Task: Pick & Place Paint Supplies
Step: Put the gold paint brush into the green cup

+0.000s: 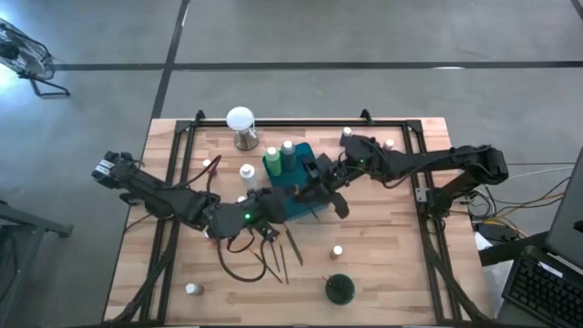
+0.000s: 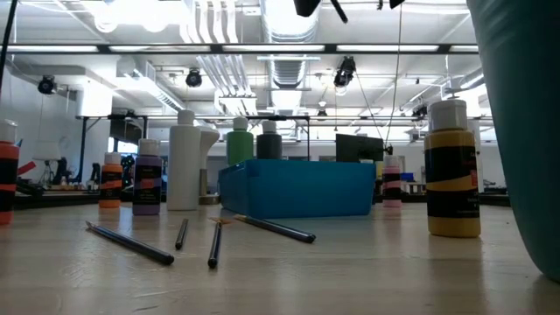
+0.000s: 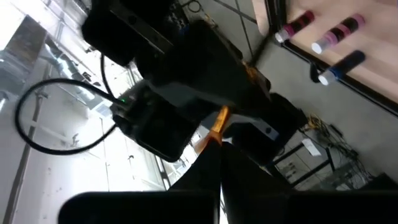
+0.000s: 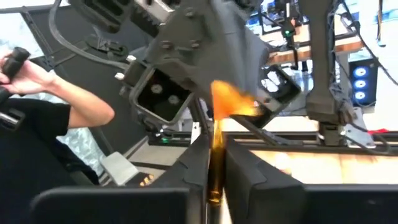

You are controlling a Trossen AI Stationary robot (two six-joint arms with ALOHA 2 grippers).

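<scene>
The right pincer (image 4: 216, 168) is pinched tight on a thin brush with orange bristles (image 4: 217, 140), which stands up between its two dark fingers (image 4: 249, 171). Just past it is the left pincer (image 3: 219, 171), also shut on the same brush (image 3: 216, 122), so both arms hold it where they meet above the middle of the tabletop (image 1: 392, 273). From above, the two pincers come together right by the teal tray (image 1: 299, 202), the right pincer (image 1: 321, 182) over it and the left pincer (image 1: 273, 202) at its edge. A green bottle and a dark grey one stand at the tray's far side, and a white bottle (image 1: 247, 174) stands just beside it. A few dark brushes (image 1: 281, 257) lie on the wood near the left arm. A small white-capped bottle (image 1: 337, 251) stands near them, and another one (image 1: 192, 290) sits close to the near left corner. A dark green round thing (image 1: 340, 289) sits near the front edge. A white globe on a metal base (image 1: 240, 126) stands at the far side. A person in a dark shirt (image 4: 31, 143) shows beyond the tabletop.
</scene>
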